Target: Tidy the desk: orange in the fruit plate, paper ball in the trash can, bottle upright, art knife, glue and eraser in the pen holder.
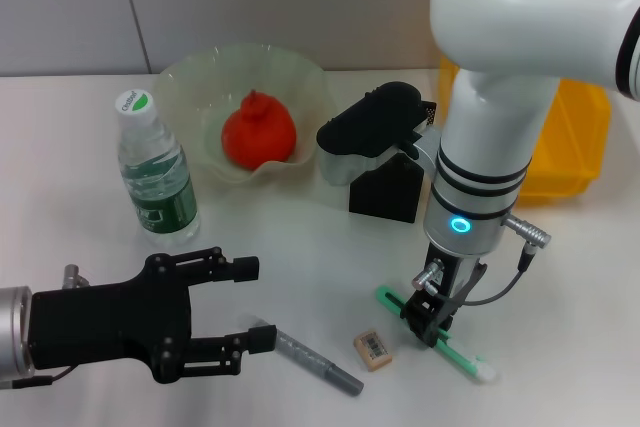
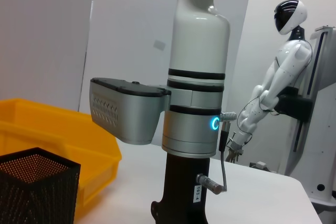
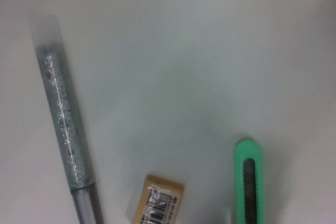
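The orange [image 1: 258, 130] lies in the translucent fruit plate [image 1: 300, 72] at the back. To its left the bottle [image 1: 155, 172] stands upright, green label facing me. A black mesh pen holder [image 1: 385, 187] [image 2: 37, 182] stands mid-table. Near the front lie the silver glitter glue [image 1: 315, 359] [image 3: 62, 119], the tan eraser [image 1: 372, 349] [image 3: 160, 203] and the green art knife [image 1: 462, 357] [image 3: 248, 182]. My right gripper [image 1: 430, 315] is closed on the knife's middle. At the front left my left gripper [image 1: 255, 304] is open, pointing at the glue's near end. The paper ball is out of view.
A yellow bin [image 1: 570, 137] [image 2: 52, 129] stands at the back right behind the pen holder. My right arm's grey wrist housing [image 1: 365, 137] [image 2: 126, 108] overhangs the pen holder. A white humanoid robot [image 2: 278, 77] stands beyond the table.
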`<state>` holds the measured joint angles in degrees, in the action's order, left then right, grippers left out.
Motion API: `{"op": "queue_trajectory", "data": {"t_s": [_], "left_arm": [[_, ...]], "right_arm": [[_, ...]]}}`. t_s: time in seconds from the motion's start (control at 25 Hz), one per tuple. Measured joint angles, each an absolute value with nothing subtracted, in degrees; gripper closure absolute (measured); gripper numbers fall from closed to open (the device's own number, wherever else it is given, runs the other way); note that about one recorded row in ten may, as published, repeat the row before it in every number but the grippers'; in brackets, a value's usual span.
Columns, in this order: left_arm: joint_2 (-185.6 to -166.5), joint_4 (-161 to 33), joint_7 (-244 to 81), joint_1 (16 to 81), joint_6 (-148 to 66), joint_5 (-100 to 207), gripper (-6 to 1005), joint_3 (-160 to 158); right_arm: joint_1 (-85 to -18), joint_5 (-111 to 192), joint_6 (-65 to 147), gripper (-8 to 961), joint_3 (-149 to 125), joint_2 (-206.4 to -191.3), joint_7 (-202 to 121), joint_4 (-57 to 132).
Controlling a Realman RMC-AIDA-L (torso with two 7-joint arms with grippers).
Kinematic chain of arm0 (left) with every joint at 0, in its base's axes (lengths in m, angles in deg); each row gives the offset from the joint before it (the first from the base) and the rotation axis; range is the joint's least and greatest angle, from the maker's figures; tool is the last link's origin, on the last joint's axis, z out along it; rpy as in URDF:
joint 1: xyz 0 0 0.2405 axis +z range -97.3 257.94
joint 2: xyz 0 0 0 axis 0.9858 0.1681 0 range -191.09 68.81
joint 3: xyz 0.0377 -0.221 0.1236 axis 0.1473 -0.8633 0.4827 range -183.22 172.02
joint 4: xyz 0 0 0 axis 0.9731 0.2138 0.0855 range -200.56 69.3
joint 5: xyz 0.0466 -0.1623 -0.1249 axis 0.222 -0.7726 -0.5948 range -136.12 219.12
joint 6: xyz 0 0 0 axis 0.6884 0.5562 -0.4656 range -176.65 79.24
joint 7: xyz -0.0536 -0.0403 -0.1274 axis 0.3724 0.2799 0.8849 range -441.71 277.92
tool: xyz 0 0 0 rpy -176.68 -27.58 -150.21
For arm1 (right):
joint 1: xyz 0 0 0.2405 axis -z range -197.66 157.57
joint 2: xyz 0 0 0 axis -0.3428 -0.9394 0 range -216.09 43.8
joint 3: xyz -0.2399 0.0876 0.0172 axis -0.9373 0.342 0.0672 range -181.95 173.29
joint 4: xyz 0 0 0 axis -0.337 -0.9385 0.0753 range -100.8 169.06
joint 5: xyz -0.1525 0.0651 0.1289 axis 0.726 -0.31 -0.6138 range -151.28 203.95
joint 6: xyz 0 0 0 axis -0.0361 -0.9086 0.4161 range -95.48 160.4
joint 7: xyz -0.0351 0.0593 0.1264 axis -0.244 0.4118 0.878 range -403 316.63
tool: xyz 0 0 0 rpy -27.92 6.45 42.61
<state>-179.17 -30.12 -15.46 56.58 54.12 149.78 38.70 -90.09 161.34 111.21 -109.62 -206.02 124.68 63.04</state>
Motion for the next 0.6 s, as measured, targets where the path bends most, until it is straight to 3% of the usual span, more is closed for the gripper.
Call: {"op": "queue_trajectory", "data": {"t_s": [0.6], "left_arm": [[-178.98, -30.1, -15.0, 56.4, 54.3, 149.7, 227, 37.8]], "right_arm": [[-90.1, 161.5, 111.0, 787, -109.3, -205.82, 122.0, 65.3]]}}
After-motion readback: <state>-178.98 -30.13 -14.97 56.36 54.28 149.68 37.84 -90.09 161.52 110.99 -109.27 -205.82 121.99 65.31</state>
